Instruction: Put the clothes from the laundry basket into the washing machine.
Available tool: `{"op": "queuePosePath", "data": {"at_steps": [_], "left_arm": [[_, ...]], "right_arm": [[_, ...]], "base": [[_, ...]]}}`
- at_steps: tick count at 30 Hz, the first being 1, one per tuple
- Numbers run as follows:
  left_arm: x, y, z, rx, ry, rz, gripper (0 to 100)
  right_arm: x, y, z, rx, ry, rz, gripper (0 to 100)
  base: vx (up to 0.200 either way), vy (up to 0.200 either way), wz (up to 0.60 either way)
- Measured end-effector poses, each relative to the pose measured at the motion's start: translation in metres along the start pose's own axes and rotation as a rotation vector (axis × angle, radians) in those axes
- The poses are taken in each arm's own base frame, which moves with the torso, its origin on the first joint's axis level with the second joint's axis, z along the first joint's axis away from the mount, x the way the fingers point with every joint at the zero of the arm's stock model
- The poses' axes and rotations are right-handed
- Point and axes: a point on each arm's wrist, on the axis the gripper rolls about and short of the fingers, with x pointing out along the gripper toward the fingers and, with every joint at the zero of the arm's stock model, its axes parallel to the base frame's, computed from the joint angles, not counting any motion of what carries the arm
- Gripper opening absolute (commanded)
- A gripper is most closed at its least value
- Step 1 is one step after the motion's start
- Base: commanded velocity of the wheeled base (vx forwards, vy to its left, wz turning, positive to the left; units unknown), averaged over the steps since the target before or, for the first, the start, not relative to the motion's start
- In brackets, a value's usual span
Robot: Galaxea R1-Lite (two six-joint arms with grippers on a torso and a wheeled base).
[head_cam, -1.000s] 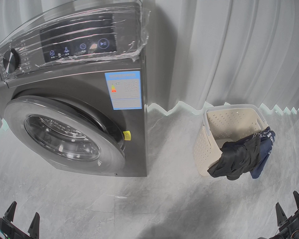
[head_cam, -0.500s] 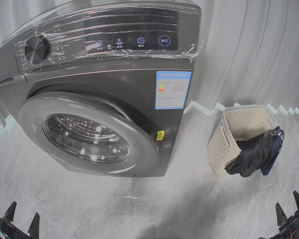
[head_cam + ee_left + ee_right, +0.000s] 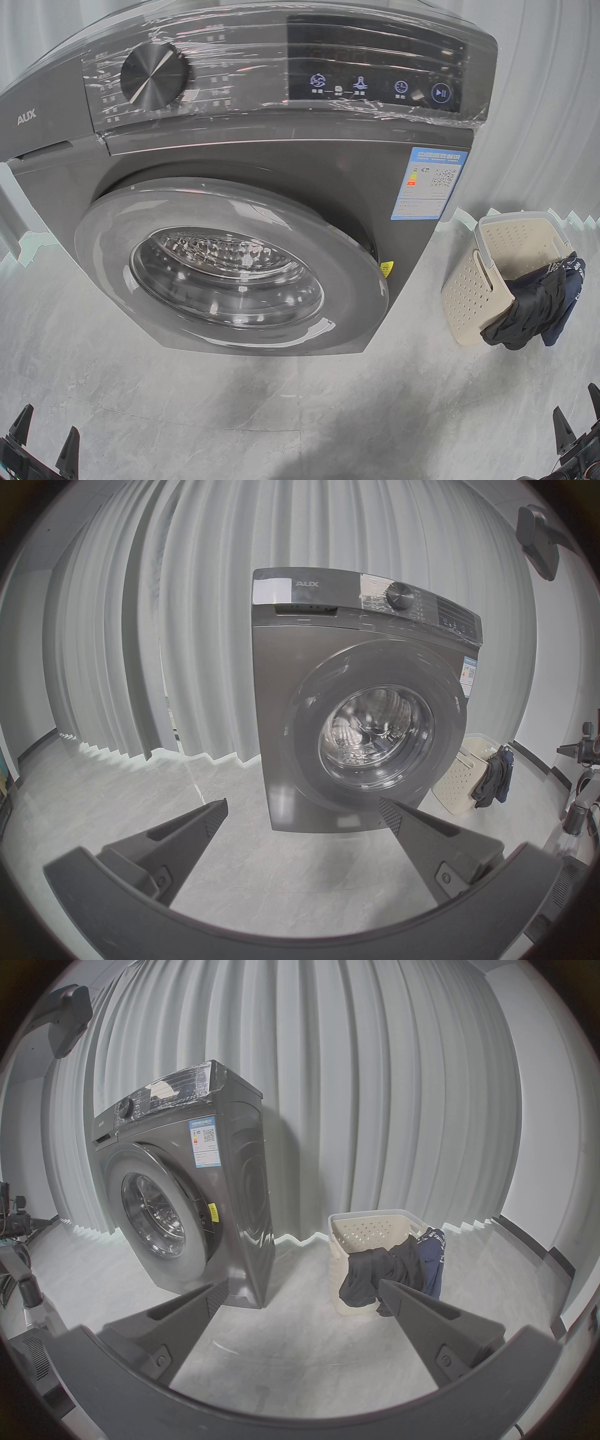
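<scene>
Grey door (image 3: 350, 275) shut, nothing loaded yet.
From left to right we see our left gripper (image 3: 47, 428) spread wide and empty, the washing machine (image 3: 262, 150) closed, the laundry basket (image 3: 469, 294) on the floor beside it with the dark clothes (image 3: 531, 306) hanging over its rim, and our right gripper (image 3: 576, 406) wide and empty. We judge the whole task is left.
</scene>
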Motion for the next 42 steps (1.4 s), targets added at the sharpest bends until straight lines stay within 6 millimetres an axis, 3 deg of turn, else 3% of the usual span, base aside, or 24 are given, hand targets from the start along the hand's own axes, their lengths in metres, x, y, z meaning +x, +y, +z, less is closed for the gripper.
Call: {"op": "queuePosePath", "data": {"at_steps": [17,35,42], "left_arm": [[0.0,0.0,0.0,0.0,0.0,0.0,100],[0.0,0.0,0.0,0.0,0.0,-0.001,100],[0.0,0.0,0.0,0.003,0.0,-0.001,100]], "right_arm": [[0.0,0.0,0.0,0.0,0.0,0.0,100],[0.0,0.0,0.0,0.0,0.0,0.0,100],[0.0,0.0,0.0,0.0,0.0,0.0,100]], "base": [[-0.071,0.0,0.0],[0.0,0.2,0.0],[0.0,0.0,0.0]]}}
